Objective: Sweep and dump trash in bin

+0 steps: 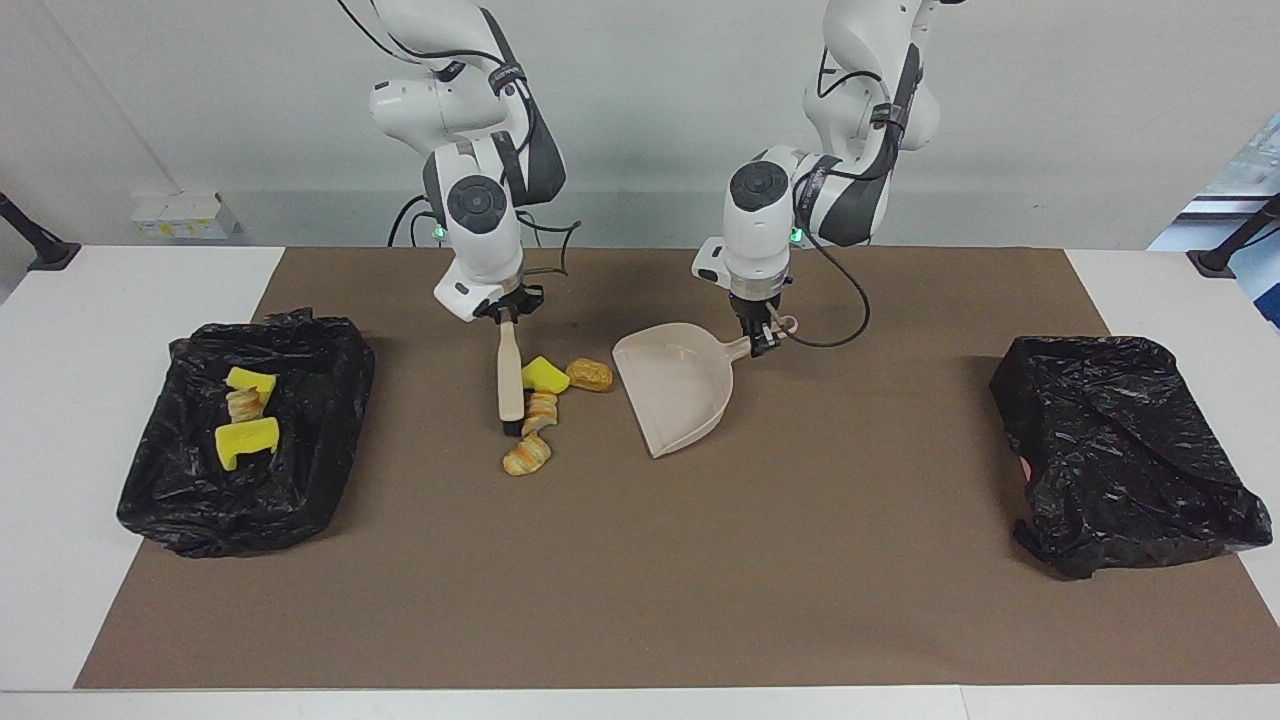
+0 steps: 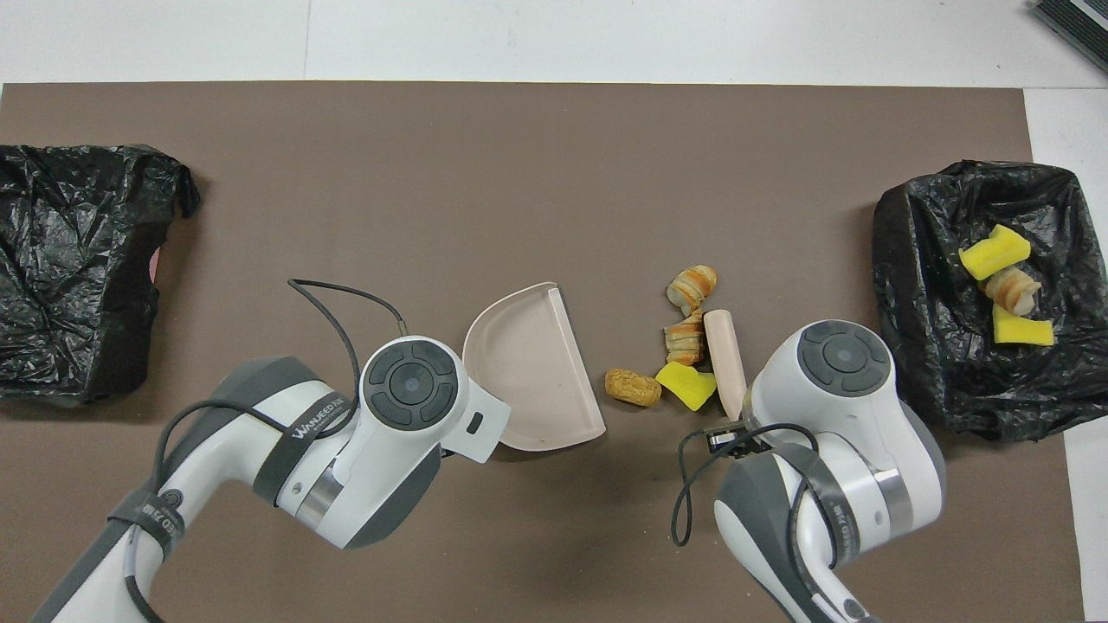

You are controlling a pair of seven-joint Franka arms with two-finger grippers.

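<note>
Facing view recorded the right gripper (image 1: 508,314) clamped on the beige wooden-handled brush (image 1: 510,372), bristles touching the brown mat (image 1: 640,560) beside four loose yellow and golden-brown trash pieces (image 1: 542,405). Left gripper (image 1: 760,341) gripped the pale pink plastic dustpan (image 1: 675,390). Three further pieces lay in the black-bagged bin (image 1: 300,470).

brush bristles (image 1: 511,428) mostly hidden overhead

Yellow and tan trash (image 1: 541,400) lies between brush (image 1: 510,375) and dustpan (image 1: 675,385).
</note>
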